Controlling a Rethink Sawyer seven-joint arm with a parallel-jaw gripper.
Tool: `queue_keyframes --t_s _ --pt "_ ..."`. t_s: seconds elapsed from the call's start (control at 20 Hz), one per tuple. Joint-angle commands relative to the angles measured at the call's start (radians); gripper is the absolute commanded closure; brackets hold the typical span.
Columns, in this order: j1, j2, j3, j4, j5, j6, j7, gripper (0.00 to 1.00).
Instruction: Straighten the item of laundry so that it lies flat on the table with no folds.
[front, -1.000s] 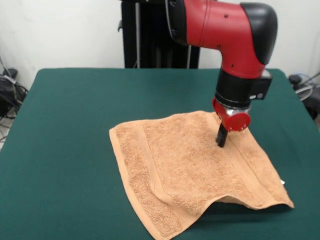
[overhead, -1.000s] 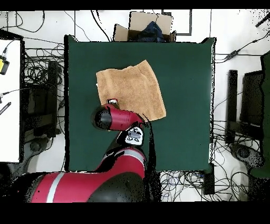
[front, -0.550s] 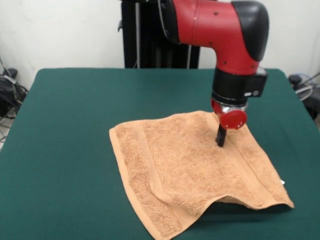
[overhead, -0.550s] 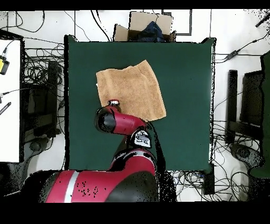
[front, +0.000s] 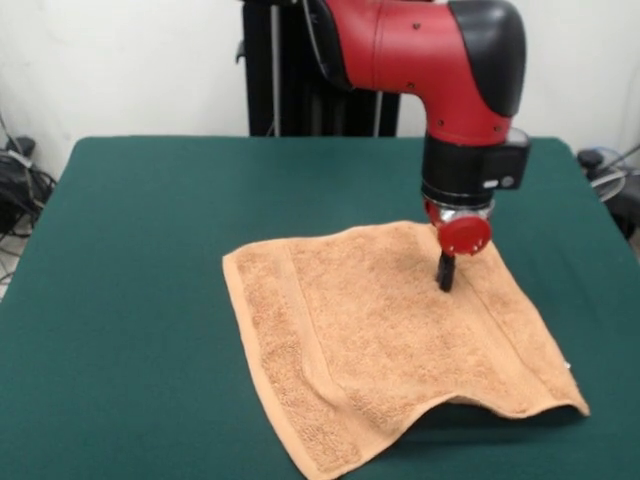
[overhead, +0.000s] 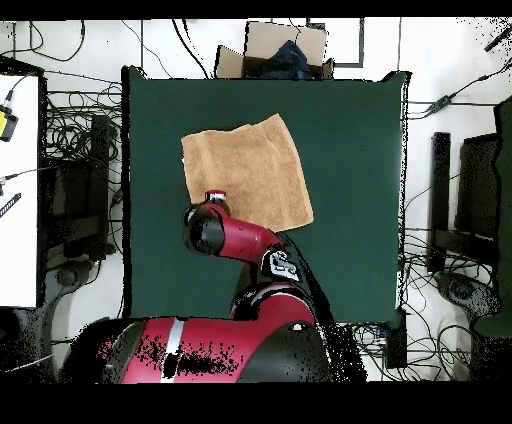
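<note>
Gripper (front: 445, 276) tips press onto the towel (front: 390, 340) right of frame centre; they're closed together. Towel lies mid-table (front: 150, 250), its lower edge humped. I judge flattening half done: next, draw that hump out. Overhead, the arm hides the contact.

My red and black arm (overhead: 245, 240) reaches up over the green table (overhead: 350, 180), and its rounded black head covers the towel's (overhead: 250, 165) lower left corner, so I cannot see my own tips from up here. The orange-tan towel lies spread open, a little skewed, toward the table's upper left part, well inside every edge. Just beyond the table's top edge sits an open cardboard box (overhead: 262, 45) with something dark in it.
</note>
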Motion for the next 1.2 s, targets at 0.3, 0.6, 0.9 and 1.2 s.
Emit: queue_keyframes --t_s 0.3,0.6,0.9,1.2 --pt "-0.004 0.06 0.248 0.19 0.08 0.1 0.142 1.0" --pt "-0.095 0.076 0.341 0.219 0.072 0.076 0.128 1.0" --pt "0.058 0.022 0.123 0.149 0.073 0.147 0.058 1.0" --pt "0.143 0.0 -0.195 -0.152 -0.09 0.379 -0.208 1.0"
